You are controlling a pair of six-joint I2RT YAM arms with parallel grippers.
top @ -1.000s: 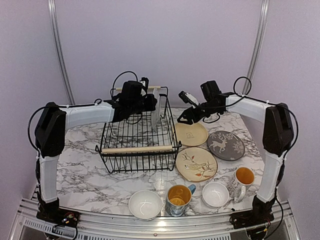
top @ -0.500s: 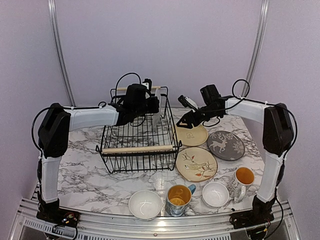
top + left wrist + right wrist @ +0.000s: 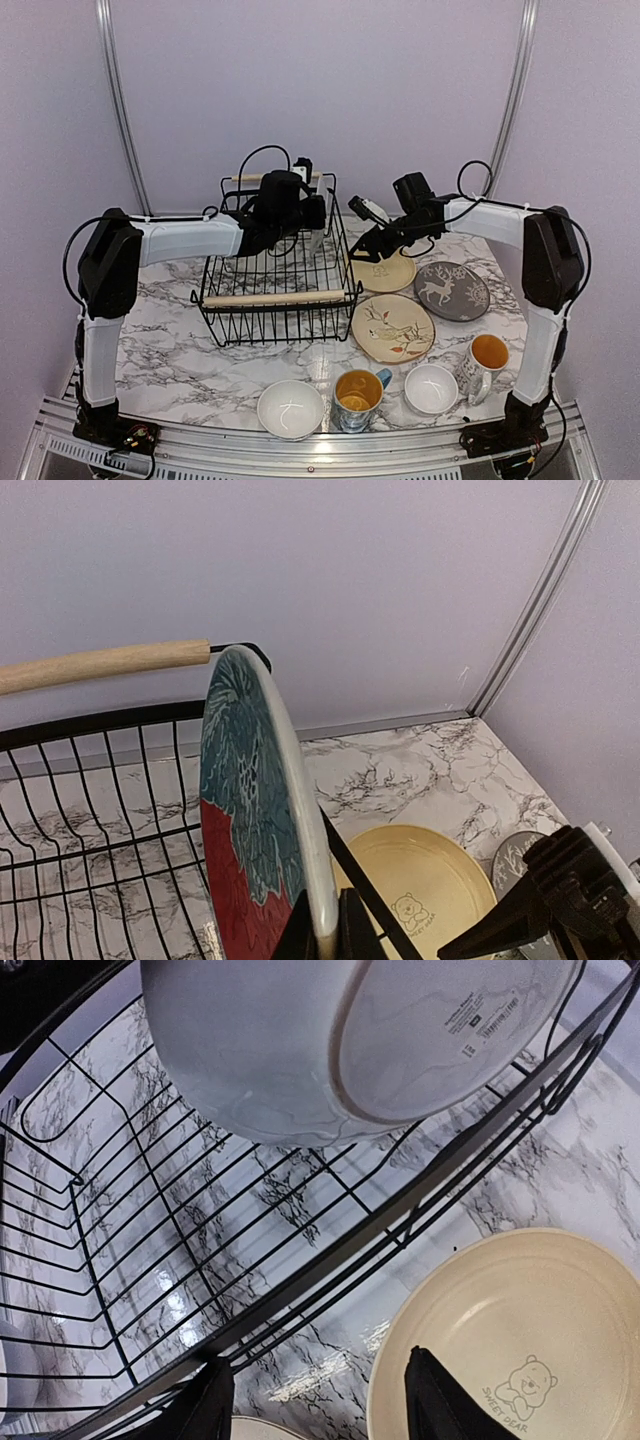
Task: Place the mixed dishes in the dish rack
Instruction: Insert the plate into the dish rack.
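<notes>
My left gripper (image 3: 320, 935) was pinched tight on the rim of the teal-and-red plate (image 3: 245, 810), which stood on edge inside the dish rack (image 3: 270, 315) at its far right corner, beside the end of a wooden handle (image 3: 100, 665). My right gripper (image 3: 325, 1405) hung part open well above the pale yellow plate (image 3: 520, 1330) on the table (image 3: 170, 350), with the rack's black side wall between it and the held plate. Nearer my bases lay the bird plate (image 3: 392, 327), the reindeer plate (image 3: 451, 290), two white bowls (image 3: 290, 408) and two mugs (image 3: 357, 397).

1 dish rack (image 3: 275, 298); 2 bowls (image 3: 290, 408) (image 3: 431, 388); 2 mugs (image 3: 357, 398) (image 3: 485, 358); at least 4 plates (image 3: 383, 270) (image 3: 452, 290) (image 3: 392, 327) (image 3: 250, 810).
</notes>
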